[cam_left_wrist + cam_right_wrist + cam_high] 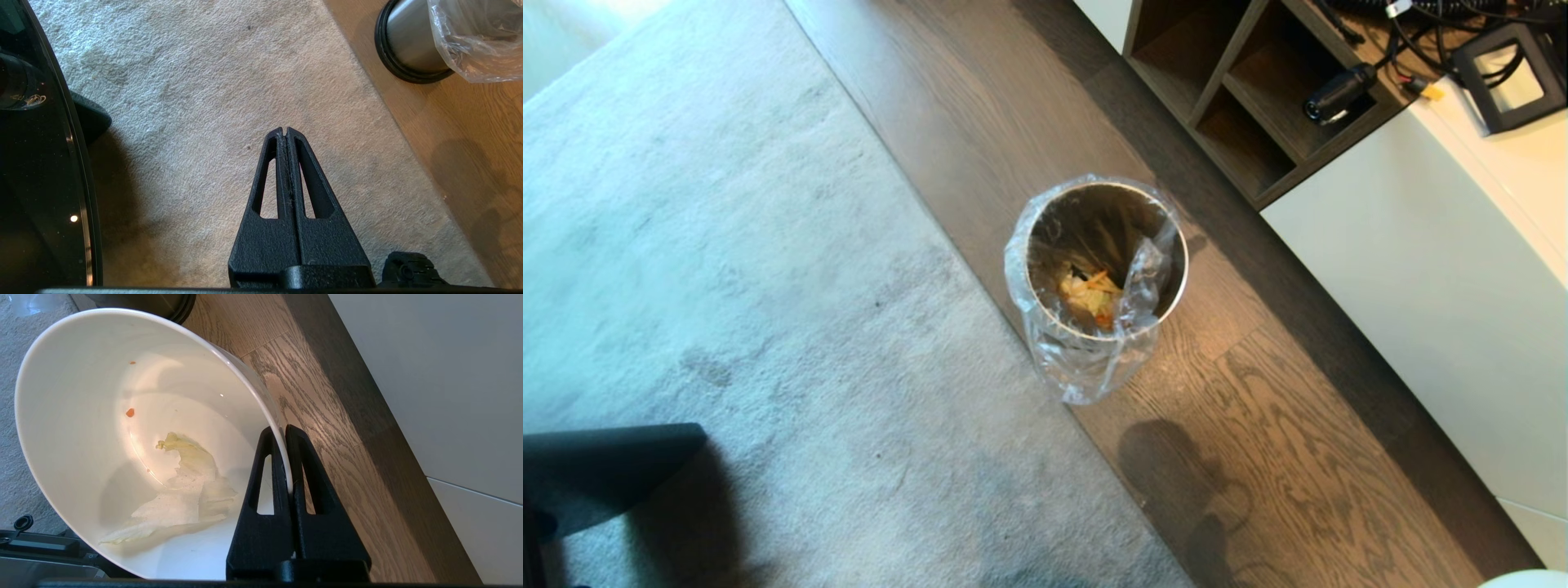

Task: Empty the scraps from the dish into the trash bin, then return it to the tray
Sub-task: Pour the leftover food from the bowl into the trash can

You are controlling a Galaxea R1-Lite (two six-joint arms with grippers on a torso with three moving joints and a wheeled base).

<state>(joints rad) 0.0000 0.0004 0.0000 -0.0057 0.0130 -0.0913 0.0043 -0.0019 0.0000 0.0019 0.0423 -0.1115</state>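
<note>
Dish (81, 416) cut off at the wrist view's lower edge; only a white sliver at the head view's corner. Trash bin (408, 45) partly cropped.

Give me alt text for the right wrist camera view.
The right pincer grips the rim of a tilted cream-white bowl, which holds a pale yellow leafy scrap and tiny orange bits. Dark wood floor and a white cabinet front lie behind.

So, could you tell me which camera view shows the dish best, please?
The right wrist view: the dish fills it, tilted, its rim pinched by the right hand, a pale scrap stuck inside. The head view catches only a white sliver at its bottom corner; the left wrist view shows none.
</note>
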